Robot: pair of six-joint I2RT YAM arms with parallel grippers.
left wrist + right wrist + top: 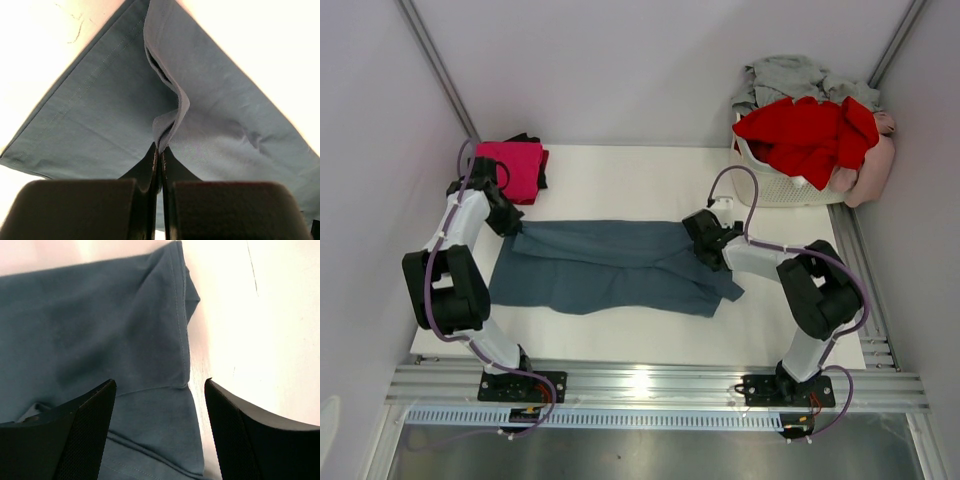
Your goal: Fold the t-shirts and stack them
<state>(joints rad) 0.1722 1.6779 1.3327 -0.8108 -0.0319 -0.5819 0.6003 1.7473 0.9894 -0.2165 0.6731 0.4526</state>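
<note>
A slate blue-grey t-shirt [610, 265] lies spread across the middle of the table. My left gripper [510, 222] is at the shirt's far left corner, shut on a pinched fold of it [167, 125]. My right gripper [705, 240] hovers over the shirt's right end, open and empty; the shirt's sleeve and seam [150, 390] lie between its fingers. A folded magenta t-shirt [512, 165] lies on a black one [535, 150] at the back left. Red [805, 135], grey [790, 75] and pale pink [875, 165] shirts are heaped in the basket.
The white slatted laundry basket [775, 185] stands at the back right corner of the table [620, 190]. Walls close in on the left, back and right. A metal rail [640, 385] runs along the near edge by the arm bases.
</note>
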